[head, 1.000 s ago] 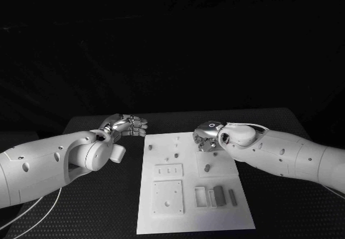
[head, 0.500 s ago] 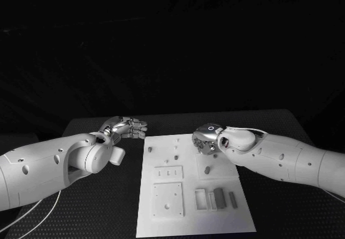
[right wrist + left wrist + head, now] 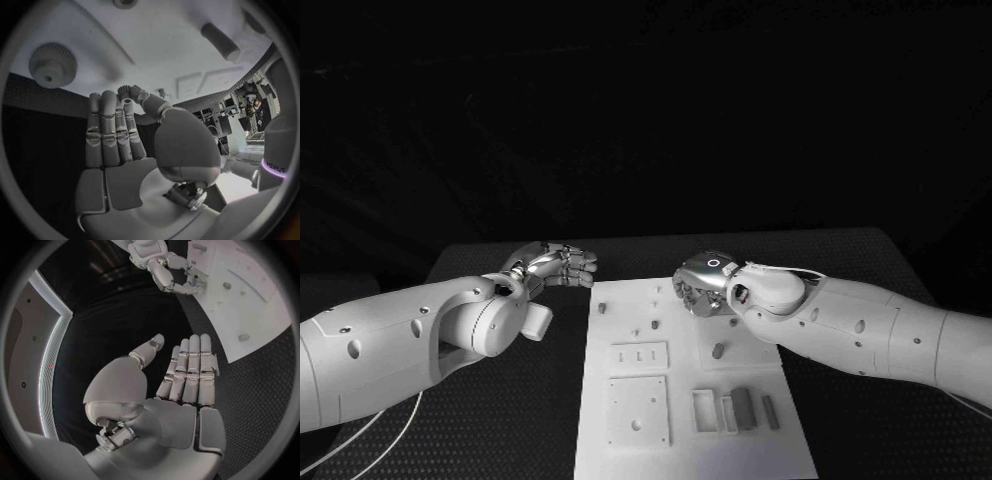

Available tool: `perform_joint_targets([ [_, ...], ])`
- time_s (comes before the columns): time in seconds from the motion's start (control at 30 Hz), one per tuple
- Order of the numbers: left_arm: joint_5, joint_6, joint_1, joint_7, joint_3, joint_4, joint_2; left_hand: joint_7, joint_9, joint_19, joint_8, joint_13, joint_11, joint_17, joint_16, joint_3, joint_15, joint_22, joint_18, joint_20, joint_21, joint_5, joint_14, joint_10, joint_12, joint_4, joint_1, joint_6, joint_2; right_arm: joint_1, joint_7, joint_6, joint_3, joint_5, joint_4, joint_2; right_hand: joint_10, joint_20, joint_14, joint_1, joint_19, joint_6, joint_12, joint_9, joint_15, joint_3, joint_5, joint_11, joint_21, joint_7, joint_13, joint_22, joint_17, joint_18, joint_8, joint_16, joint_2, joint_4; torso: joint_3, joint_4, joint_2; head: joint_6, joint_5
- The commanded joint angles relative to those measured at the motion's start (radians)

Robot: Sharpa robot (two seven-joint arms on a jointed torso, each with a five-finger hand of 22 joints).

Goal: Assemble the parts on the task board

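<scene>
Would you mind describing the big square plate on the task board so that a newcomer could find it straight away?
Start at the white task board in the middle of the black table and go to its end nearest the robot, on the left arm's side. The square plate lies flat there. It is the largest raised piece and has a round hole, while the smaller plate just beyond it has a row of short slots.

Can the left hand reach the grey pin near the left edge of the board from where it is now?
Probably yes. The left hand hangs over the black table just beside the task board, holding nothing, and the grey pin stands close to that edge with nothing between them.
</scene>
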Motion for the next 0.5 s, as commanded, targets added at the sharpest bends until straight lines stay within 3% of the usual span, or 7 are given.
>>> perform_joint_targets([
  [0.03, 0.003, 0.014, 0.001, 0.005, 0.001, 0.003, 0.003, 0.002, -0.001, -0.005, -0.005, -0.001, 0.002, 0.001, -0.006, -0.003, 0.000, 0.001, 0.003, 0.002, -0.006, 0.003, -0.005, -0.008, -0.005, 0.002, -0.004, -0.006, -0.006, 0.003, -0.042, -0.036, 0.001, -0.052, 0.001, 0.014, 0.042, -0.004, 0.015, 0.029, 0.003, 0.008, 0.008, 0.002, -0.023, 0.013, 0.005, -0.037, 0.008, -0.003, 0.052, 0.028, 0.003, 0.029, 0.002, 0.005, 0.016, 0.003, 0.0008, 0.0009, 0.002, 0.009, 0.001],
  [0.3, 0.003, 0.014, 0.001, 0.004, 0.001, 0.001, 0.005, 0.003, -0.002, -0.005, -0.005, -0.002, 0.003, 0.002, -0.007, -0.003, 0.000, 0.002, 0.003, 0.002, -0.006, 0.003, -0.005, -0.008, -0.006, 0.002, -0.004, -0.007, -0.006, 0.006, -0.063, -0.059, 0.002, -0.086, -0.017, 0.061, 0.044, -0.006, 0.016, 0.029, 0.003, 0.011, 0.007, 0.004, -0.024, 0.016, 0.005, -0.038, 0.018, -0.004, 0.055, 0.027, 0.006, 0.029, 0.001, 0.009, 0.013, 0.003, 0.0011, 0.0017, 0.003, 0.023, 0.006],
  [0.5, 0.003, 0.015, 0.001, 0.005, 0.002, -0.001, 0.009, 0.003, -0.002, -0.005, -0.006, -0.002, 0.003, 0.003, -0.007, -0.003, 0.000, 0.002, 0.003, 0.002, -0.006, 0.003, -0.005, -0.008, -0.006, 0.002, -0.004, -0.007, -0.006, 0.006, -0.067, -0.094, 0.002, -0.127, -0.060, 0.112, 0.046, -0.007, 0.017, 0.028, 0.003, 0.013, 0.006, 0.006, -0.025, 0.017, 0.005, -0.038, 0.024, -0.005, 0.057, 0.027, 0.008, 0.029, 0.000, 0.012, 0.011, 0.003, 0.0012, 0.0025, 0.003, 0.031, 0.005],
])
